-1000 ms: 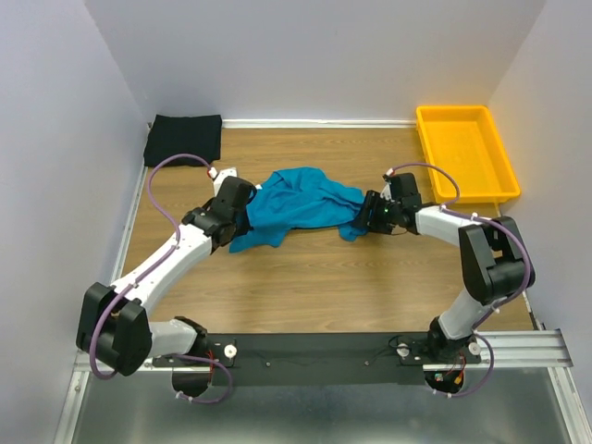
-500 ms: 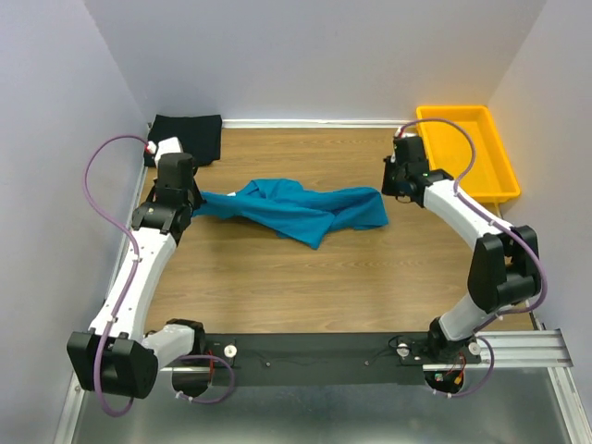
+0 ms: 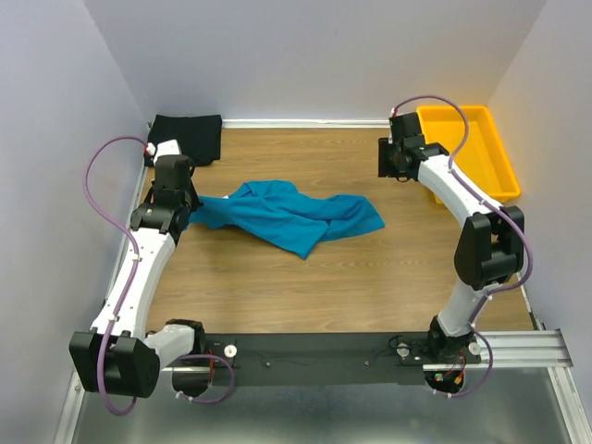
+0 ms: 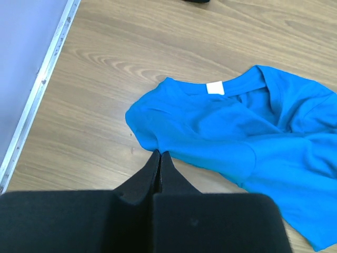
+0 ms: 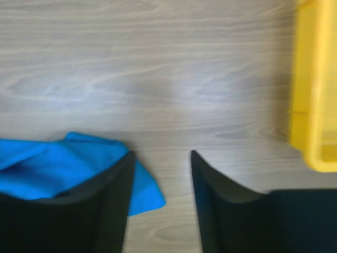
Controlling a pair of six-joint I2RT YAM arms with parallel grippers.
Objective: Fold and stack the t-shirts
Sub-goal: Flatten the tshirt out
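Wood-grain desk point(image 3: 370, 277), pale lilac walls point(image 3: 314, 55) on three sides. Bright teal-blue short-sleeved cloth t-shirt point(image 3: 289, 215) lies crumpled mid-desk with its white collar tag showing, not flat. Black cloth t-shirt point(image 3: 184, 139) sits in the far left corner, rigid yellow plastic tray point(image 3: 467, 153) far right. Left tool point(image 4: 159, 154) is clamped shut and looks to be pinching the teal shirt's left edge. Right tool point(image 5: 160, 155) has its jaws apart with nothing between them, over bare wood just past the shirt's right corner. Step reads as spreading. Advice: right tool takes the opposite corner, single layer only, then both pull apart low over the desk so the shirt lands flat before any fold.
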